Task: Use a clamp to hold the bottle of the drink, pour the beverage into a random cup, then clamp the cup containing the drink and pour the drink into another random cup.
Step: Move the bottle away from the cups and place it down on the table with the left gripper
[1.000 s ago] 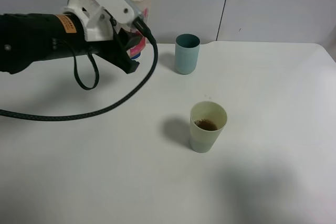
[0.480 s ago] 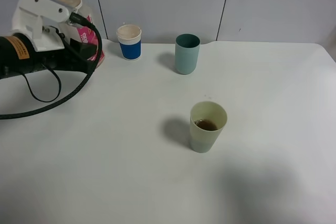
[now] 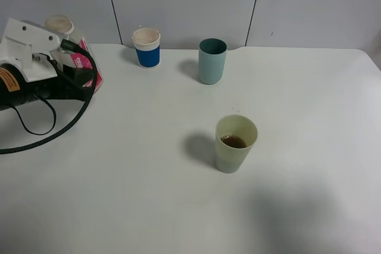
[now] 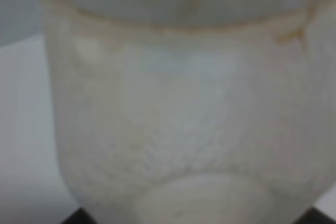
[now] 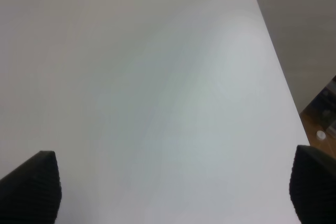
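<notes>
Bottle (image 3: pixel 76 49), translucent with a pink label, leans clenched in the left tool (image 3: pixel 71 80), whose arm lies low over the tabletop's (image 3: pixel 297 117) left edge. The right tool (image 5: pixel 173 190) gapes, holding nothing.

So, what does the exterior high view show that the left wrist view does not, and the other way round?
Only the exterior high view shows the three cups: the yellow-green tumbler with dark beverage in it, the teal tumbler and the blue-banded paper cup, all upright on the white table. Only the left wrist view shows, blurred and very close, a brownish line under the neck of the bottle. Both show that bottle.
</notes>
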